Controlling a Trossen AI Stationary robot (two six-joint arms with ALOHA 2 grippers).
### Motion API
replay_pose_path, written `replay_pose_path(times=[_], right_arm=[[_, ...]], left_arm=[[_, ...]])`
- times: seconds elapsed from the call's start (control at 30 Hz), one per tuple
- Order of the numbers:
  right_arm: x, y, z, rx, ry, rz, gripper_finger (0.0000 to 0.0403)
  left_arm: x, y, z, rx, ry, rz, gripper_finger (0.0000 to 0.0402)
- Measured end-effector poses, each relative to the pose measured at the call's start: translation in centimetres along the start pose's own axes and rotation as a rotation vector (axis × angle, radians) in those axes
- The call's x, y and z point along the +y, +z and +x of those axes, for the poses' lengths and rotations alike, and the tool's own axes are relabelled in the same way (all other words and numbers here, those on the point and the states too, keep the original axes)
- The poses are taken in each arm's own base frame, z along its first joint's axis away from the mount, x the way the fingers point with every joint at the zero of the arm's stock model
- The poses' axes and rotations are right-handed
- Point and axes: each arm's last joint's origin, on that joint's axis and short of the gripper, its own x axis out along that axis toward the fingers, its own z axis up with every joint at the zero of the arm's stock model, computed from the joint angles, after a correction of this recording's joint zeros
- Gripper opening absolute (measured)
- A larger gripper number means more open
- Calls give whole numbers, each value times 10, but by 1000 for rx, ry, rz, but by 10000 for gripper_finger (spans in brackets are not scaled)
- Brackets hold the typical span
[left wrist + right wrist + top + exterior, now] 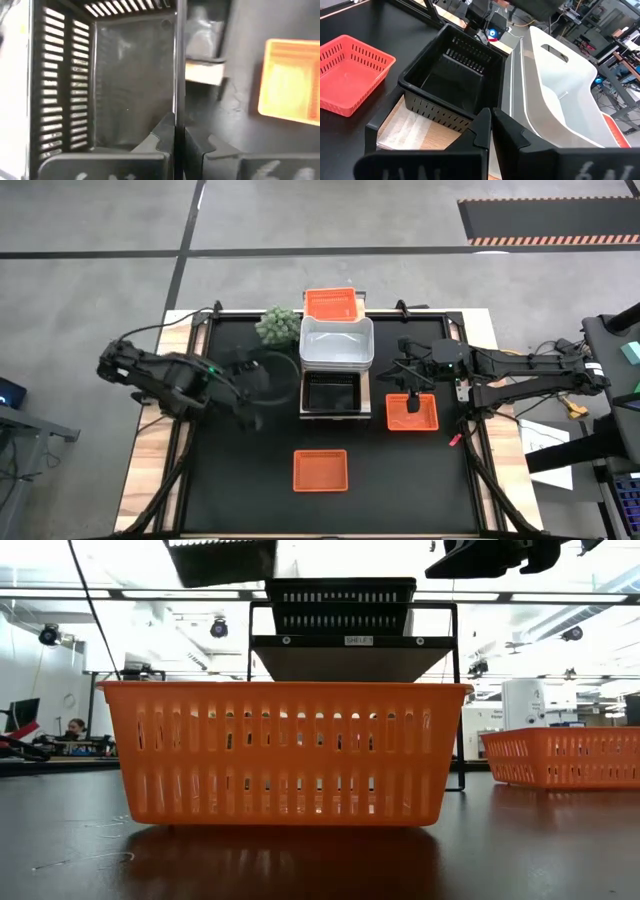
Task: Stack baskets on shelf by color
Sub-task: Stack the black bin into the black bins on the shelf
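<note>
The shelf (pixel 365 395) stands mid-table and carries three baskets: a red-orange one (pixel 330 303) at its far end, a white one (pixel 336 342) in the middle, and a black one (pixel 330 392) at its near end. Two more red-orange baskets rest on the table, one (pixel 320 470) near the front and one (pixel 412 412) right of the shelf. My left gripper (pixel 179 137) is left of the shelf, shut on a second black basket (pixel 130 85). My right gripper (pixel 491 125) is shut and empty, raised right of the shelf and facing its black basket (pixel 455 75). My left gripper has one side wall (pixel 175 95) of the black basket pinched between its two fingers, one finger inside the basket and one outside. The basket reaches away beyond the fingertips. It is off the table, showing as a dark shape (pixel 220 560) high in the low view.
A small spiky green plant (pixel 278 325) stands beside the shelf's far left side, close to the white basket. The front red-orange basket (pixel 285 750) fills much of the low view. Open black tabletop lies front left and front right.
</note>
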Motion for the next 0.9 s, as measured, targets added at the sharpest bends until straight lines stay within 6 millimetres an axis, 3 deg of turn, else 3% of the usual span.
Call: replay_pose_path(times=[0.17,0.33,0.57,0.73,0.9], right_arm=[[0,0,0,0,0,0,9],[0,0,0,0,0,0,9],[0,0,0,1,0,-1,9],[0,0,0,1,0,13,9],[1,-2,0,24,13,48,9]], left_arm=[[-32,13,9,24,-48,194,0],[-47,28,12,-54,-115,329,0],[-53,40,14,-188,-147,433,0],[-52,59,12,-359,-161,370,0],[-56,64,24,-365,-152,354,0]])
